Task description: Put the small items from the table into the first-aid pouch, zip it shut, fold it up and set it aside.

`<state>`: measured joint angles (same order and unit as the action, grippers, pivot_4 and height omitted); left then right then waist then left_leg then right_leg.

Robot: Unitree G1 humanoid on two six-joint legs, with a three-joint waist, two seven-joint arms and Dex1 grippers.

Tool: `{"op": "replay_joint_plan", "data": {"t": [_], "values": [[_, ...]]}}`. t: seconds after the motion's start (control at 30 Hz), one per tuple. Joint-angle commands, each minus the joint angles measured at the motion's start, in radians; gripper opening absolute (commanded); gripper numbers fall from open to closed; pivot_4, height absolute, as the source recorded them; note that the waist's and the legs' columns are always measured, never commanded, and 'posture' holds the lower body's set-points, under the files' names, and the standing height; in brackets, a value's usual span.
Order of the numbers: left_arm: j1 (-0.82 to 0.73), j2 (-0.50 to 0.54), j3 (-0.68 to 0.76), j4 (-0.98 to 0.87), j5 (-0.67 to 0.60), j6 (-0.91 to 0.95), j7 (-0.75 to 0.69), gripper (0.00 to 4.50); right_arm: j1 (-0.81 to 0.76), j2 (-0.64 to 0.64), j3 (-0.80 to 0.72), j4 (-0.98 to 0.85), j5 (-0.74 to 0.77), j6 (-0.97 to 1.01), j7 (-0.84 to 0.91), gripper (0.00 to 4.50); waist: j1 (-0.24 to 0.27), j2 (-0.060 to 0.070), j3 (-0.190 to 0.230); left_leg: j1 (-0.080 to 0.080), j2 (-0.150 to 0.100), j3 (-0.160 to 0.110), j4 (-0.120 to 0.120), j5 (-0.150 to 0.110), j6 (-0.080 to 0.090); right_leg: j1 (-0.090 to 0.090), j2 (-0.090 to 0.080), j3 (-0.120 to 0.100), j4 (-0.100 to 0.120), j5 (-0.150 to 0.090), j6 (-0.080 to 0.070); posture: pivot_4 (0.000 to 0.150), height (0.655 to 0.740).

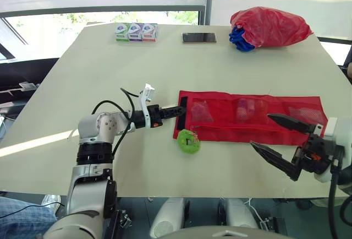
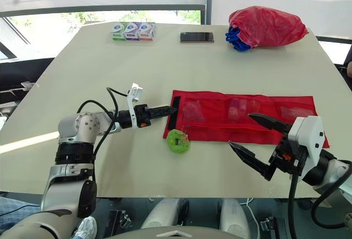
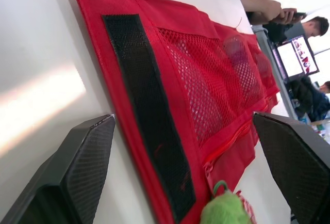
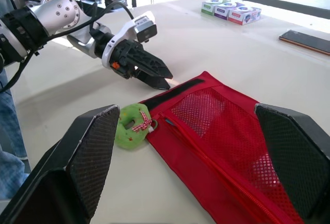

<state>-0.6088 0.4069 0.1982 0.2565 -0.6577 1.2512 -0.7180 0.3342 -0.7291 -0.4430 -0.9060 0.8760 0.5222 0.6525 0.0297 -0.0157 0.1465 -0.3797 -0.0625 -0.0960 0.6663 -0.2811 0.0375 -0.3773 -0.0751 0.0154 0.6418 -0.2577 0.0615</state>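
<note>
Right gripper (image 1: 260, 130): hanging spread and empty over the pouch's near right edge.
Green ring toy (image 1: 188, 141): lying on the table, touching the pouch's near left corner; probably serving as the zip's pull, so a pinch across its rim is looking safest.
Left gripper (image 1: 183, 109): fingers parted, pointing at the black strip.
Red pouch (image 1: 220, 129): lying flat, unfolded; likely needing pinning against sliding.
</note>
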Motion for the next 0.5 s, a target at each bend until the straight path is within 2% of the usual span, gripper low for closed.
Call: {"op": "replay_joint_plan", "data": {"t": [0.03,0.2,0.23,0.27,0.3,0.33,0.47,0.5], "values": [[0.008,-0.043,-0.001,0.048,-0.022,0.106,0.043,4.50,-0.002,-0.010,-0.003,-0.032,0.015,-0.010,-0.006,4.46,0.002,0.000,0.000,0.000,0.000,0.000,0.000,0.000,0.000,0.000,0.000,0.000,0.000,0.000,0.000,0.150,0.7400],[-0.018,-0.047,0.058,0.080,-0.044,0.126,0.059,4.50,-0.003,-0.009,0.006,-0.035,0.014,-0.013,-0.014,4.46,0.002,0.000,0.000,0.000,0.000,0.000,0.000,0.000,0.000,0.000,0.000,0.000,0.000,0.000,0.000,0.150,0.7400],[-0.022,-0.042,0.067,0.086,-0.051,0.131,0.056,4.01,-0.003,-0.008,0.009,-0.035,0.012,-0.014,-0.015,4.50,0.001,0.000,0.000,0.000,0.000,0.000,0.000,0.000,0.000,0.000,0.000,0.000,0.000,0.000,0.000,0.150,0.7400],[-0.022,-0.035,0.069,0.085,-0.058,0.130,0.044,3.83,-0.003,-0.007,0.011,-0.036,0.011,-0.015,-0.016,4.50,-0.001,0.000,0.000,0.000,0.000,0.000,0.000,0.000,0.000,0.000,0.000,0.000,0.000,0.000,0.000,0.150,0.7400],[-0.022,-0.029,0.067,0.083,-0.061,0.126,0.034,3.30,-0.004,-0.007,0.014,-0.035,0.010,-0.016,-0.016,4.50,-0.002,0.000,0.000,0.000,0.000,0.000,0.000,0.000,0.000,0.000,0.001,0.000,0.000,0.000,0.000,0.150,0.7400],[-0.024,-0.026,0.073,0.086,-0.066,0.128,0.031,3.00,-0.005,-0.007,0.015,-0.035,0.010,-0.016,-0.016,4.50,-0.004,-0.001,0.001,0.000,0.000,0.000,0.000,0.000,0.000,-0.001,0.001,0.000,0.000,0.000,0.000,0.150,0.7400],[-0.030,-0.011,0.076,0.097,-0.069,0.117,0.020,1.27,-0.008,-0.007,0.021,-0.032,0.008,-0.020,-0.018,4.50,-0.013,-0.003,0.002,-0.001,0.000,-0.001,0.000,0.000,-0.001,-0.001,0.001,0.000,0.000,0.000,0.000,0.150,0.7400],[-0.032,-0.002,0.078,0.098,-0.074,0.114,0.011,0.99,-0.011,-0.007,0.025,-0.032,0.007,-0.020,-0.019,4.50,-0.014,-0.002,0.002,-0.001,0.000,-0.001,0.000,0.000,-0.001,-0.001,0.001,0.000,0.000,0.000,0.000,0.150,0.7400]]}}
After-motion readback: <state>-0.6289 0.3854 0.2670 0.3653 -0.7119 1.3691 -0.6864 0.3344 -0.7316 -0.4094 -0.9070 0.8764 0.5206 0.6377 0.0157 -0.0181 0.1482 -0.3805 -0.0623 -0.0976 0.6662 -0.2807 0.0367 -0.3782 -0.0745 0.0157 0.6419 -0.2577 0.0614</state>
